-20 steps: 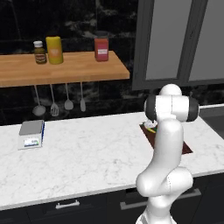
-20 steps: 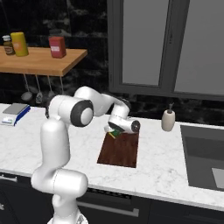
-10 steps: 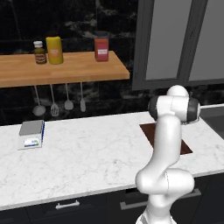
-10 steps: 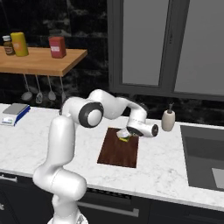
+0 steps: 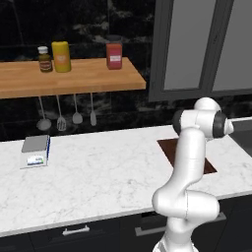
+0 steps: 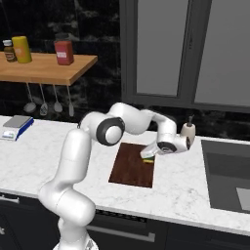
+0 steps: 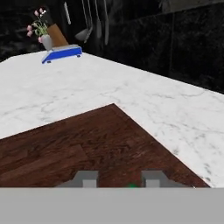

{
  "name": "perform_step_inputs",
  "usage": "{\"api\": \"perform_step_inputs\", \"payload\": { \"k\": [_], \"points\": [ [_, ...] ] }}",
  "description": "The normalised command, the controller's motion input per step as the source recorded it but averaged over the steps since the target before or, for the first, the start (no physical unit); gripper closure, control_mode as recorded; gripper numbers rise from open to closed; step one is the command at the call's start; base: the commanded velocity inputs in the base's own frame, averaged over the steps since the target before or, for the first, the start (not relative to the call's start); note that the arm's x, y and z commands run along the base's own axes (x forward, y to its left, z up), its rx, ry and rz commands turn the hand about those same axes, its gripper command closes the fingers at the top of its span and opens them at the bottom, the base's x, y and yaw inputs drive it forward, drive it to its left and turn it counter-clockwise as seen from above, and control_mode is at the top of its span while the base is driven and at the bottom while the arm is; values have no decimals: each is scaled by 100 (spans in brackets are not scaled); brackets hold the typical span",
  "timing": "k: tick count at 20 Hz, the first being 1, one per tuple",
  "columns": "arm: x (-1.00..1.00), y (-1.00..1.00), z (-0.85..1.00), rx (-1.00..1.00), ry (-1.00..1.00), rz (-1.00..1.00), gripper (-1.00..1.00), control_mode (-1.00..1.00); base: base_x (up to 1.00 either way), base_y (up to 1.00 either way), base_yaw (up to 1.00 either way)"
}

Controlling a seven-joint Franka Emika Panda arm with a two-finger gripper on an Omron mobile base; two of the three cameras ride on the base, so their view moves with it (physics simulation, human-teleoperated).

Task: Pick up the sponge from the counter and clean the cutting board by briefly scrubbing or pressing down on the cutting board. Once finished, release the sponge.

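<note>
The dark reddish-brown cutting board (image 6: 129, 166) lies on the white marble counter (image 6: 44, 156). My gripper (image 6: 148, 155) hangs low over the board's right edge, shut on the small green-and-yellow sponge (image 6: 148, 159), which sits at or just above the wood. In the hand view the board (image 7: 87, 144) spreads out below my gripper (image 7: 120, 179), and a sliver of the green sponge (image 7: 131, 186) peeks between the fingertips (image 7: 89, 178). From the left base view my own arm hides the hand, leaving part of the board (image 5: 170, 147) showing.
A soap dispenser (image 6: 188, 133) stands just right of the hand, and the sink (image 6: 227, 171) lies further right. The blue kitchen scale (image 5: 35, 150) sits far left on the counter. Jars stand on the wooden shelf (image 5: 74, 76), with utensils hanging below it.
The arm has stretched out to the right and the hand has moved across to the board's right edge. The jaws have stayed shut on the sponge.
</note>
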Motion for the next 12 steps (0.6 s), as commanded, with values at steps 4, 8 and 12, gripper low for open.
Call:
{"api": "perform_step_inputs", "payload": {
  "k": [4,8,12],
  "points": [
    [-100,-77,-100,-18,39,3,100,-100,0,0,0],
    [-100,-60,-84,-24,41,-1,100,-100,0,0,0],
    [-100,-81,-69,-21,40,-6,100,-100,0,0,0]
  ]
}}
